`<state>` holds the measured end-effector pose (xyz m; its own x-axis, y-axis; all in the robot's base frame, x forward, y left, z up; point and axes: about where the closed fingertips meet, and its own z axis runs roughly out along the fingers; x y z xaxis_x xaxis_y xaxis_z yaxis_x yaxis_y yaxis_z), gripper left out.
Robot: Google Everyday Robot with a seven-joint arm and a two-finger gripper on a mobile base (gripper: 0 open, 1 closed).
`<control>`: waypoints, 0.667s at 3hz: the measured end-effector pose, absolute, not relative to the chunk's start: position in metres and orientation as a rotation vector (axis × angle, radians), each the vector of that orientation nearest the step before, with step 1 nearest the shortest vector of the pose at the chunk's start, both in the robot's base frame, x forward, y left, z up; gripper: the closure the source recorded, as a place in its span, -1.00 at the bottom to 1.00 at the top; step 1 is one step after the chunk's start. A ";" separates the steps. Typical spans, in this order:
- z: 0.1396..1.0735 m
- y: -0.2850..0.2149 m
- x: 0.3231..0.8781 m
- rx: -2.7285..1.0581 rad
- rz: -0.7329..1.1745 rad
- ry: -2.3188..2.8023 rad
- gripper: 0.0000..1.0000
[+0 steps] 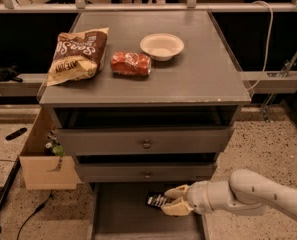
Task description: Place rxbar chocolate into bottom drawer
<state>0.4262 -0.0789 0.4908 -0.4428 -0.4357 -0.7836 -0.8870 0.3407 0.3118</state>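
arm [258, 196] — reaches in from right | gripper [171, 200] — low, pointing left; fingers [177, 190] pinched on rxbar chocolate [156, 200]

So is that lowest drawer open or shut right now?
Open. The bottom drawer juts out past the two knobbed drawers, its grey floor showing. The gripper, shut on the rxbar chocolate, is over its right side.

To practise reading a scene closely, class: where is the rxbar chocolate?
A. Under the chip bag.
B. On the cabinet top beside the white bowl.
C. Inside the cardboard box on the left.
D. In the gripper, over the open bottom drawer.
D: the black rxbar chocolate is clamped in the gripper, which hangs over the grey floor of the open bottom drawer.
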 end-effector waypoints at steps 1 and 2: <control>0.435 -0.090 0.443 -1.115 0.860 2.142 1.00; 0.431 -0.090 0.446 -1.115 0.858 2.150 1.00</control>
<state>0.4457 -0.0896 0.4314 -0.4944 -0.4876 -0.7195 -0.8491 0.4482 0.2797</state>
